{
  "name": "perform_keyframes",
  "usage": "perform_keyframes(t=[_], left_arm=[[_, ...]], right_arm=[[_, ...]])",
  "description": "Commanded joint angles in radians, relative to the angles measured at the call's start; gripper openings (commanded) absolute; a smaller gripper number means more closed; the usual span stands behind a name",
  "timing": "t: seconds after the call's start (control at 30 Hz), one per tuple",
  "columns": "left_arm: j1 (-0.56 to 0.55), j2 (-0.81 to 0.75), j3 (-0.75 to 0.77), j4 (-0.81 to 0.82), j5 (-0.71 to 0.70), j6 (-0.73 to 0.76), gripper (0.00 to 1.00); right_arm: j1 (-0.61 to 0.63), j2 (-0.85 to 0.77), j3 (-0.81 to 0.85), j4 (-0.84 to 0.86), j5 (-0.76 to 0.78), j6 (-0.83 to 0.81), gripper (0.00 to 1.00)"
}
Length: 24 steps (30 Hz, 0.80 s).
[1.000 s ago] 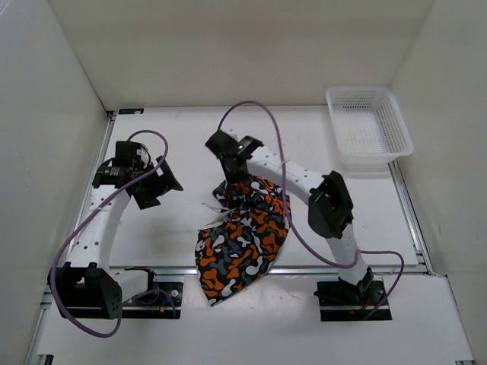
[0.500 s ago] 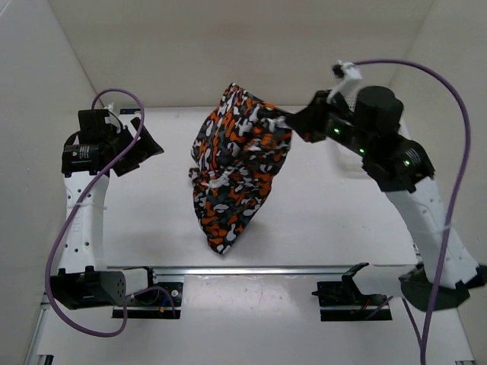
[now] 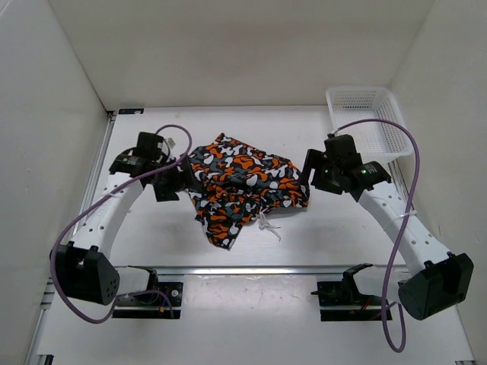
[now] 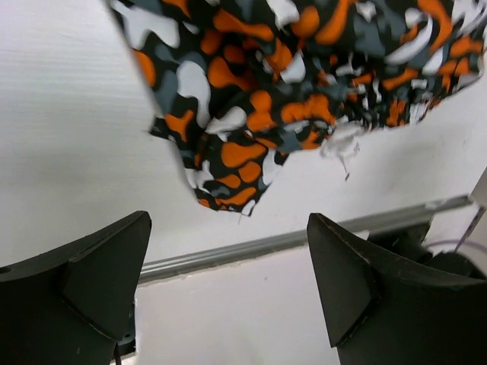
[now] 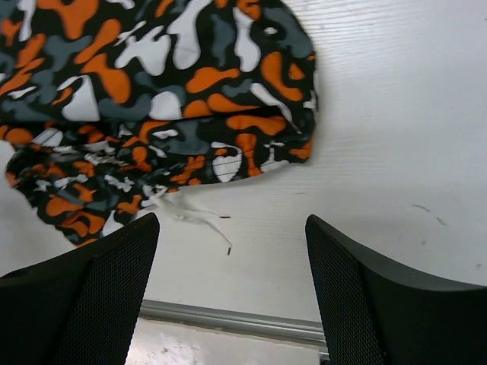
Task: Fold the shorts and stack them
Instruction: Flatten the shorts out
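Rail (image 3: 266,270): runs along the near edge of the surface (image 3: 152,236), with both arm bases just on the near side of it.
Drawstring (image 5: 199,219): a white cord trailing loose from the near hem onto bare surface.
Shorts (image 3: 243,186): a rumpled heap in the middle of the surface, between the two arms and touching neither. It looks bunched rather than folded, though the busy print hides the creases.
Left fingers (image 4: 99,274): spread wide with nothing between them, just beside the heap's left edge.
Right fingers (image 5: 99,281): spread wide and empty, just off the right edge.
Why so placed: flanking the cloth on both sides probably suits taking opposite edges to flatten it.
Basket (image 3: 369,158): white mesh, far right corner, well apart from the shorts.
Writing: none readable anywhere.
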Motion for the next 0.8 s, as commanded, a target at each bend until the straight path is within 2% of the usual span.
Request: perform_keyframes(t=[0.0, 0.1, 0.27, 0.5, 0.53, 0.57, 0.6, 0.67, 0.77], left_arm=[[-0.121, 0.039, -0.019, 0.078, -0.011, -0.031, 0.94], [-0.199, 0.102, -0.006, 0.087, -0.088, -0.045, 0.98], [-0.244, 0.264, 0.073, 0.105, -0.221, -0.065, 1.0], [-0.338, 0.478, 0.171, 0.179, -0.271, -0.042, 1.0], [-0.362, 0.523, 0.186, 0.191, -0.271, -0.042, 0.93], [-0.375, 0.542, 0.221, 0.191, -0.261, -0.012, 0.81], [-0.388, 0.554, 0.24, 0.191, -0.249, -0.012, 0.6], [-0.433, 0.555, 0.281, 0.191, -0.237, 0.002, 0.11], [-0.506, 0.516, 0.31, 0.191, -0.192, 0.011, 0.1]], right_arm=[[0.074, -0.01, 0.026, 0.047, 0.026, 0.071, 0.82], [0.105, 0.003, 0.026, 0.047, 0.017, 0.103, 0.82], [0.105, -0.011, 0.026, 0.029, 0.015, 0.114, 0.83], [0.076, -0.094, 0.047, -0.037, 0.015, 0.114, 0.84], [0.067, -0.112, 0.047, -0.037, 0.015, 0.114, 0.84], [0.067, -0.121, 0.047, -0.048, 0.015, 0.114, 0.84], [0.055, -0.122, 0.047, -0.062, 0.024, 0.114, 0.84], [0.044, -0.158, 0.047, -0.083, 0.024, 0.114, 0.84], [0.021, -0.189, 0.038, -0.092, 0.037, 0.114, 0.84]])
